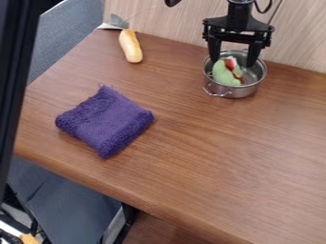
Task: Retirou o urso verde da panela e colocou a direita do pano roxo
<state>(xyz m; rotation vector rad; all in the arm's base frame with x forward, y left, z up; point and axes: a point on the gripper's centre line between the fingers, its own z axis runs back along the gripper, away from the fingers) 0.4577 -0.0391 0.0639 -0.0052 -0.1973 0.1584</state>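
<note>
Partly hidden, green bear (223, 75) in metal pot (234, 92), end effector (233, 62) spread wide, gripping nothing.

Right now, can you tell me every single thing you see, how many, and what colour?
Table: 1, brown, middle
Pot: 1, silver, on table, upper right
Bear: 1, green with red and white, in pot
Cloth: 1, purple, on table, left
Bread: 1, golden, upper left
Flat thing: 1, grey, beside bread
Wall: 1, pale, behind table
Fabric: 2 areas, blue-grey, upper and lower left
Post: 1, black, left edge
Arm: 1, black, top
End effector: 1, black, open over pot
</note>
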